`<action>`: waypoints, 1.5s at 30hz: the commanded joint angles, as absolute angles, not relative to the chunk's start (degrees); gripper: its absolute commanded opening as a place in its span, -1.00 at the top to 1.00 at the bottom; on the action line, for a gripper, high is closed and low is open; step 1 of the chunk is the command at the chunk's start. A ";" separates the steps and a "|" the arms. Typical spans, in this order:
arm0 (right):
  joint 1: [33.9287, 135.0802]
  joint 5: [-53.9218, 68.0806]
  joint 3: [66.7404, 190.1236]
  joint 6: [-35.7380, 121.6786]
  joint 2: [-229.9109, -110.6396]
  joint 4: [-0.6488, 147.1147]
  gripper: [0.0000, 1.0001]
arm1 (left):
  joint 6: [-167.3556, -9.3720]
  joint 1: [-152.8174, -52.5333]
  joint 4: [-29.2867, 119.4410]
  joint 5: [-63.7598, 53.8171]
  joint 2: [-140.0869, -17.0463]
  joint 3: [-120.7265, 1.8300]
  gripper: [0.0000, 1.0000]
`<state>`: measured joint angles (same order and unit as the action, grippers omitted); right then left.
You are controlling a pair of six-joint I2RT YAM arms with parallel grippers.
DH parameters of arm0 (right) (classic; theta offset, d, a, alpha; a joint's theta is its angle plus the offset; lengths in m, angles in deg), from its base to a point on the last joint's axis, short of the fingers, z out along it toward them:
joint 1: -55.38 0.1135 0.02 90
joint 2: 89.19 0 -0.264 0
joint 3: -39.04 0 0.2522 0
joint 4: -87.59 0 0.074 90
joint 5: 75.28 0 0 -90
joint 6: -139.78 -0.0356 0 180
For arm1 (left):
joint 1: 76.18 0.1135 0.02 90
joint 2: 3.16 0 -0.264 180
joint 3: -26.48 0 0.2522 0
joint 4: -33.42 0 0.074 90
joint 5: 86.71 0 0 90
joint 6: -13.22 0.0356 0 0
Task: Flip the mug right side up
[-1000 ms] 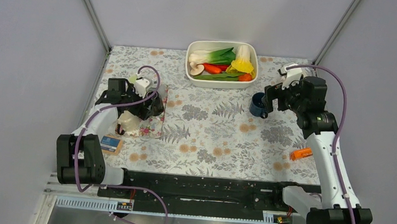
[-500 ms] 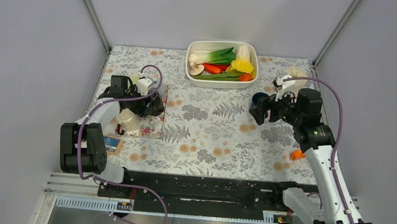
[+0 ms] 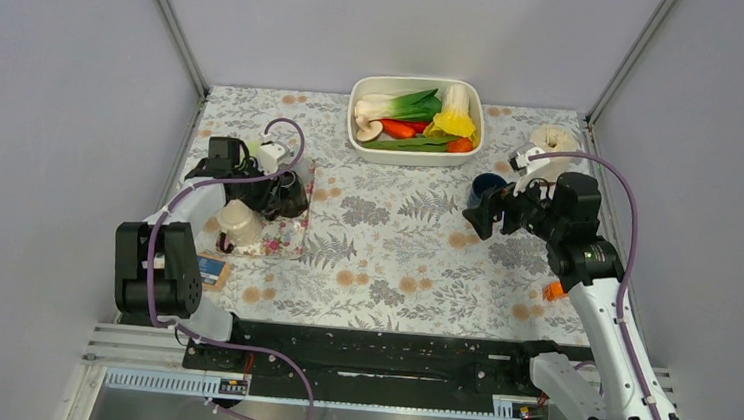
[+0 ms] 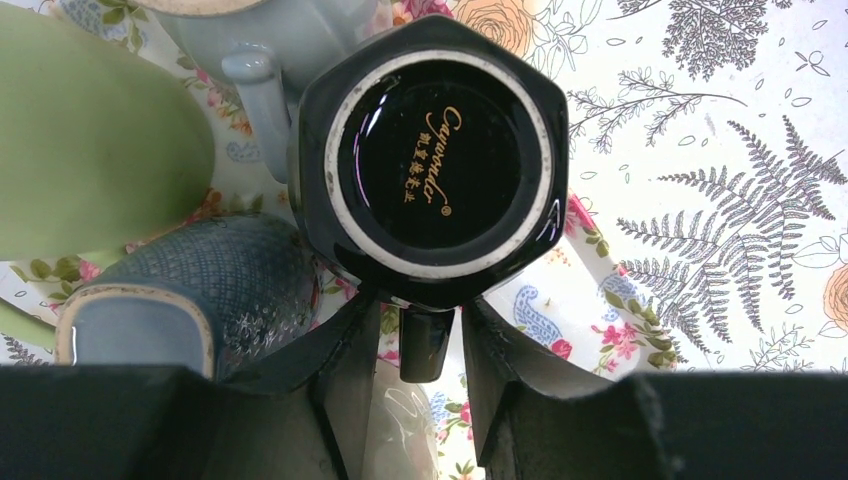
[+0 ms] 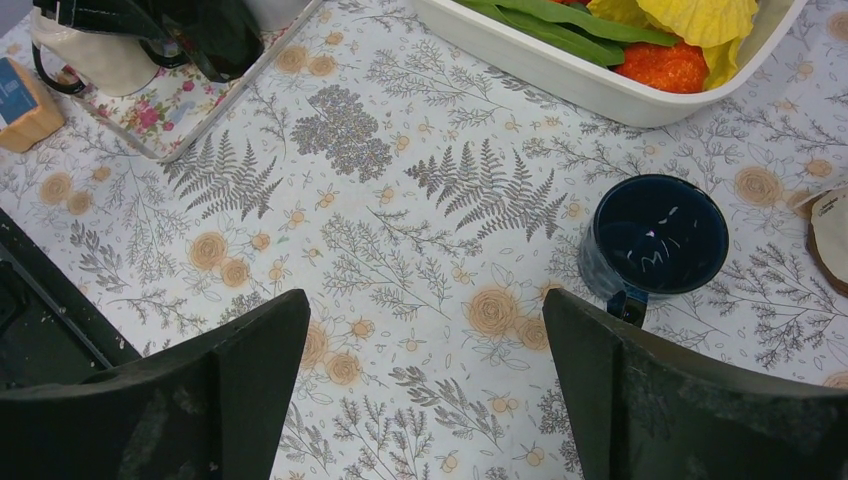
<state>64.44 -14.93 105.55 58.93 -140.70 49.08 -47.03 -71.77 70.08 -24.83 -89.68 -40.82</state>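
A glossy black mug (image 4: pixel 440 170) stands upside down on the floral tray (image 3: pixel 285 238) at the left, its base with gold lettering facing up. Its handle (image 4: pixel 425 345) points toward my left gripper (image 4: pixel 418 300). The left fingers (image 4: pixel 345 340) flank the handle closely, with a thin gap showing on each side. In the top view the left gripper (image 3: pixel 271 190) is right at the black mug (image 3: pixel 289 195). My right gripper (image 5: pixel 425 300) hovers wide open over bare cloth, holding nothing, just short of an upright dark blue mug (image 5: pixel 655 235).
On the tray the black mug is crowded by a pale blue mug (image 4: pixel 280 40), a green cup (image 4: pixel 90 140) and a blue textured cup (image 4: pixel 190 290). A white dish of vegetables (image 3: pixel 415 120) sits at the back. An orange object (image 3: pixel 554 289) lies near the right arm.
The left jaws have narrowed around the black mug's handle. The right gripper has drawn back toward me and to the left, away from the blue mug.
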 commanded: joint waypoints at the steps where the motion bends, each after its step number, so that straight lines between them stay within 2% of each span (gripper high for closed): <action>1: 64.87 -16.21 105.23 58.52 -139.48 51.73 -0.92 | -46.02 -71.54 69.79 -26.11 -90.03 -42.99 0.22; 10: 64.91 -16.50 105.00 58.49 -139.55 51.90 -0.92 | -46.53 -71.69 70.29 -25.25 -91.24 -43.45 0.37; 14: 64.91 -16.84 105.03 58.23 -139.54 51.90 -0.92 | -46.99 -71.77 70.51 -25.16 -91.61 -44.03 0.60; 17: 64.89 -17.00 105.08 58.14 -139.60 51.89 -0.92 | -47.79 -71.78 70.99 -26.13 -91.32 -44.67 0.86; 20: 64.87 -17.21 105.10 58.05 -139.88 51.87 -0.92 | -48.70 -71.78 71.50 -27.41 -90.18 -45.51 1.00; 27: 64.89 -18.23 105.07 57.73 -140.21 52.14 -0.92 | -52.69 -71.80 72.26 -32.90 -84.87 -47.12 1.00; 37: 64.87 -25.52 105.28 54.03 -141.61 54.61 -0.93 | -65.14 -72.42 69.73 -49.34 -74.82 -52.02 1.00; 41: 64.89 -28.76 105.80 51.24 -142.61 57.41 -0.95 | -77.59 -75.41 59.75 -53.49 -72.95 -52.10 1.00; 45: 64.87 -32.52 106.20 43.59 -144.38 63.70 -0.95 | -101.24 -79.21 33.02 -55.63 -72.59 -48.12 1.00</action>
